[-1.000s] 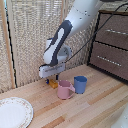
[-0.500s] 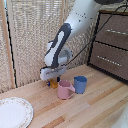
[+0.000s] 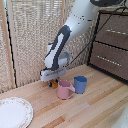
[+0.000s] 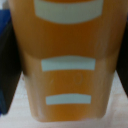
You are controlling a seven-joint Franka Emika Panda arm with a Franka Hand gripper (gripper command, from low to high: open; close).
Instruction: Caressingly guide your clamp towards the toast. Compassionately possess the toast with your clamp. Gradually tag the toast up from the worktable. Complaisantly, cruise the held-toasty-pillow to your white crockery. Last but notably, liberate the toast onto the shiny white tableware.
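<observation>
The toast (image 3: 54,83) sits low at centre frame on the table (image 3: 95,107), just behind the pink mug (image 3: 65,90), with the clamp (image 3: 52,80) down over it. In the wrist view the orange slab (image 4: 67,65) fills the gap between dark fingers (image 4: 9,65), seemingly gripped. A careless lift could knock the mug or blue cup (image 3: 80,84). I cannot see into either; the plate (image 3: 14,113), lower left, is bare.
</observation>
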